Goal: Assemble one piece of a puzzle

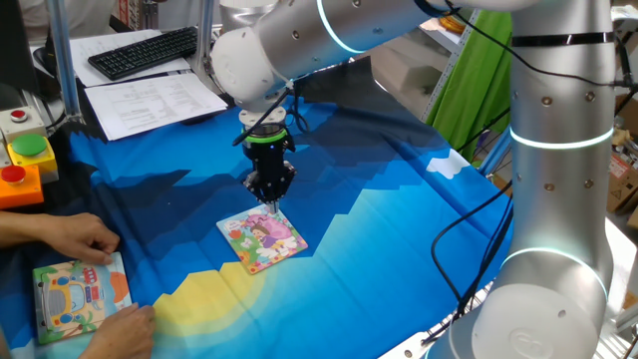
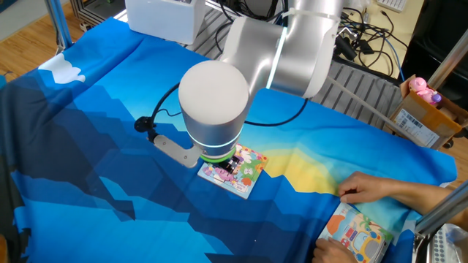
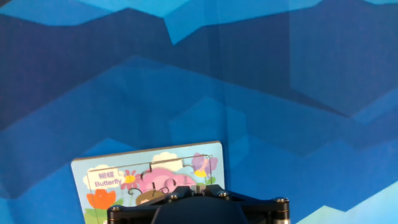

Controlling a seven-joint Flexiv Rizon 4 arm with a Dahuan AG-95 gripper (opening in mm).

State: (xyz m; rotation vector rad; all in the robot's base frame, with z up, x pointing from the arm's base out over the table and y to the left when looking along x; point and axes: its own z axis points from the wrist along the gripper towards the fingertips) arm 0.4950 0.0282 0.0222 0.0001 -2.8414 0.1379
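The puzzle (image 1: 261,239) is a small square board with a pink, yellow and blue cartoon girl, lying flat on the blue cloth. It also shows in the other fixed view (image 2: 248,174) and, with the word "Butterfly", at the bottom of the hand view (image 3: 124,177). My gripper (image 1: 267,202) hangs at a slant over the board's far edge, fingers shut. Its small pale fingertips show just above the board. In the hand view no piece shows at the dark gripper. The arm hides most of the gripper (image 2: 232,165) in the other fixed view.
A person's hands (image 1: 70,237) hold a light-blue-bordered vehicle board (image 1: 78,294) at the cloth's near left corner; the same board (image 2: 358,237) shows at the lower right of the other fixed view. A button box (image 1: 25,160), papers and a keyboard (image 1: 145,50) lie beyond the cloth.
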